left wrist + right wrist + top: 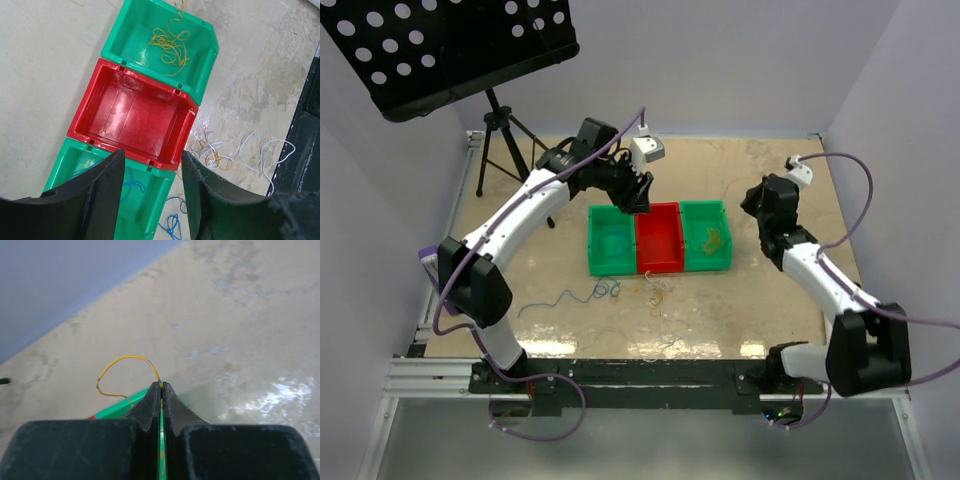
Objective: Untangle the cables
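In the right wrist view my right gripper (161, 385) is shut on a thin yellow cable (122, 359), which loops out to the left of the fingertips above a green bin's rim (115, 410). From above, this gripper (749, 203) hovers beside the right green bin (724, 262), which holds a yellow bundle (712, 240). My left gripper (152, 165) stands open and empty over the red bin (132, 117) and the near green bin (155, 200), where a blue cable (131, 183) lies. A white and yellow tangle (215, 152) and a blue cable (172, 225) lie on the table.
Three bins stand in a row mid-table: green (593, 262), red (659, 240), green. A black music stand (440, 45) on a tripod stands at the back left. Loose blue cable (548, 302) and white cable (670, 341) lie near the front edge.
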Action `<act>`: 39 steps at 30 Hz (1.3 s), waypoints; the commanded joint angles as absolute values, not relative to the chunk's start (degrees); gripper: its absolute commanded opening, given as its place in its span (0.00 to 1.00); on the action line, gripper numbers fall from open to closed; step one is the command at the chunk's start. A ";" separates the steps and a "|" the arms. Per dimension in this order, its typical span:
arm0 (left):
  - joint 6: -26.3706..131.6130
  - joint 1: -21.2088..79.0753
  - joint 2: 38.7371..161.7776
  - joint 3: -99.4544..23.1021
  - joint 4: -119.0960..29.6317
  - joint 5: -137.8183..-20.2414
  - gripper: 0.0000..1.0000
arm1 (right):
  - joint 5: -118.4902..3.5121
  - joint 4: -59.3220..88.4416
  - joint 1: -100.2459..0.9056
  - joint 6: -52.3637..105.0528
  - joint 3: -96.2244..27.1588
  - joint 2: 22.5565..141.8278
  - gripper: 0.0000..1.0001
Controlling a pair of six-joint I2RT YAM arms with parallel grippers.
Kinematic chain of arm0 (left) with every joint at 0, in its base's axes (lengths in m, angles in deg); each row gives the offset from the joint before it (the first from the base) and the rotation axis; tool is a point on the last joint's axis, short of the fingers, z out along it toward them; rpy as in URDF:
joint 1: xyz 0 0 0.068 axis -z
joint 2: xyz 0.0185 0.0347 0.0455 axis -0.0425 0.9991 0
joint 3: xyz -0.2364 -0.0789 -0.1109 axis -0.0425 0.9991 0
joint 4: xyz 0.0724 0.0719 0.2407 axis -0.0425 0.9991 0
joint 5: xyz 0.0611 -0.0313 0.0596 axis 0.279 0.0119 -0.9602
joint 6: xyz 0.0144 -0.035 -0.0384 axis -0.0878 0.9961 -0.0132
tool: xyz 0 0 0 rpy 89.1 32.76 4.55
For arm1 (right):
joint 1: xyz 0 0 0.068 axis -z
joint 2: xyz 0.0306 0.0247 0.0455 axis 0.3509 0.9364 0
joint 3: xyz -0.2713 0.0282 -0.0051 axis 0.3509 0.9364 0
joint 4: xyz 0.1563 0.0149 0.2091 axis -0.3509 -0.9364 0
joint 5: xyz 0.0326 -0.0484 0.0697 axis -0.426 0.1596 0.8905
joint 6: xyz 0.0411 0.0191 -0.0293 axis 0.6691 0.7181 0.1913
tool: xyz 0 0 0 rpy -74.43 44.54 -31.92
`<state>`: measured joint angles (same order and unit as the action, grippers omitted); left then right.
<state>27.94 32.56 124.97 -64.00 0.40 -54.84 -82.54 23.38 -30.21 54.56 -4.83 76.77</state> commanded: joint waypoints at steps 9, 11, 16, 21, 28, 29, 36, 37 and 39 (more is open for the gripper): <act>27.77 32.40 120.57 -61.20 -3.60 -55.04 0.53 | -91.32 15.95 -45.41 56.97 -1.79 63.16 0.00; 27.60 32.40 120.30 -60.75 -3.78 -55.21 0.53 | -91.58 16.03 -45.50 57.15 -1.44 64.21 0.00; 27.42 32.32 119.86 -60.14 -3.69 -56.18 0.53 | -93.42 15.24 -45.59 58.37 -2.75 70.61 0.00; 27.24 32.40 119.42 -59.96 -3.34 -57.32 0.53 | -98.87 10.07 -47.96 59.52 -6.26 80.72 0.00; 27.24 32.23 119.33 -60.05 -3.25 -57.32 0.53 | -102.04 8.04 -52.01 61.19 -8.91 86.97 0.00; 27.24 32.14 119.33 -60.05 -3.25 -57.41 0.53 | -102.04 8.04 -52.27 61.36 -9.17 87.59 0.00; 26.63 31.53 119.60 -60.84 -1.06 -57.94 0.54 | -101.60 5.84 -53.06 62.68 -11.98 89.27 0.22; 26.28 31.35 119.95 -61.36 -0.19 -57.76 0.55 | -101.26 5.49 -53.15 62.68 -12.25 88.13 0.30; 25.31 30.74 120.21 -62.24 1.31 -56.71 0.56 | -100.38 4.53 -53.24 62.69 -12.86 86.38 0.44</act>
